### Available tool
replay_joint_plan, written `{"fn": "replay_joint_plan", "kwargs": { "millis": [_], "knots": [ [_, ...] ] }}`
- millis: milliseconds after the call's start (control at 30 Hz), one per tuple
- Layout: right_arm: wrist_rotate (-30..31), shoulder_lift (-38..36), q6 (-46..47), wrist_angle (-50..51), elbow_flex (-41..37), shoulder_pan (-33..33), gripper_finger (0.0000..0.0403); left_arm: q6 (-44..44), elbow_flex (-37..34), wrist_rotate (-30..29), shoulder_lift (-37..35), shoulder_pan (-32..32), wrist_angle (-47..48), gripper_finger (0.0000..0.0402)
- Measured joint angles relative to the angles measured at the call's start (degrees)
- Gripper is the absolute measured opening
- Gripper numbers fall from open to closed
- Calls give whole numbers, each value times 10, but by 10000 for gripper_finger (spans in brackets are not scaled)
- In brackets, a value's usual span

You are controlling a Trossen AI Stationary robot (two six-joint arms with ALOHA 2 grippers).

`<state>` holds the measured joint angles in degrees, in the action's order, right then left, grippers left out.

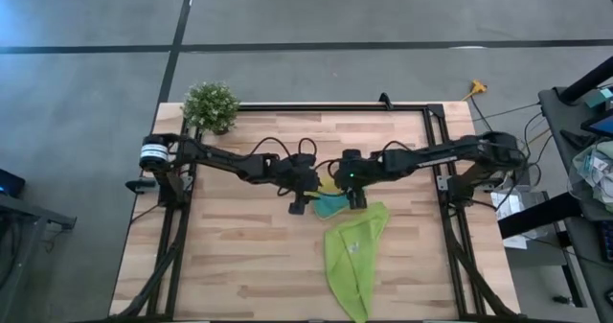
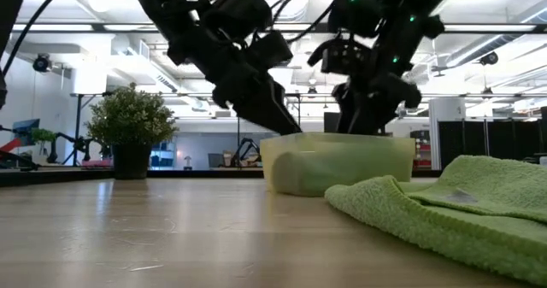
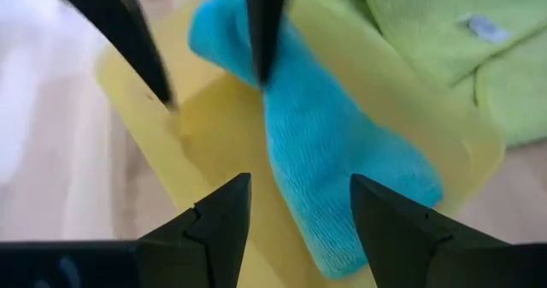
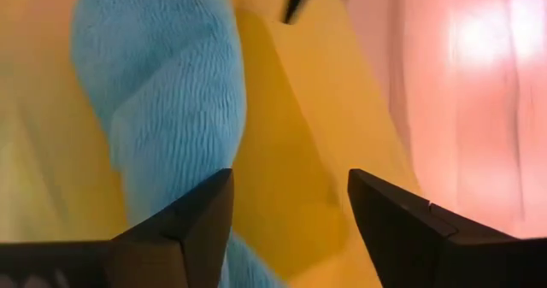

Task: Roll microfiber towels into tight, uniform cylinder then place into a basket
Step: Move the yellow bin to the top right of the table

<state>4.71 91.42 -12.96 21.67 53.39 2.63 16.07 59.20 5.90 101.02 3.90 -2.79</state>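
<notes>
The basket [image 1: 329,191] stood at the middle of the table [image 1: 230,256]. One rolled towel [image 3: 329,164] lay inside the basket, along its floor. The second towel [image 1: 352,256] lay spread on the table, in front of the basket and to its right, one edge just beside the basket's wall. The potted plant [image 1: 211,106] stood well behind the basket, at the table's far left corner.
</notes>
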Motion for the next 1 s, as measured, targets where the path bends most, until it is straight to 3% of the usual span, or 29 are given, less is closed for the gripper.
{"fn": "replay_joint_plan", "kwargs": {
  "millis": [167,367,467,733,1000],
  "knots": [
    [0,31,-38,-34,15,2,175,9,-2,-17,-32,0,7,184],
    [-1,34,-93,-45,55,9,62,3,-22,-92,-71,0,84,184],
    [-2,40,-102,1,82,16,18,-5,-47,-125,-73,0,67,184],
    [-82,113,-103,55,145,26,8,7,-92,-143,-73,0,-8,184],
    [-93,242,-141,149,277,41,8,4,-99,-146,-73,0,-14,184]
  ]
}}
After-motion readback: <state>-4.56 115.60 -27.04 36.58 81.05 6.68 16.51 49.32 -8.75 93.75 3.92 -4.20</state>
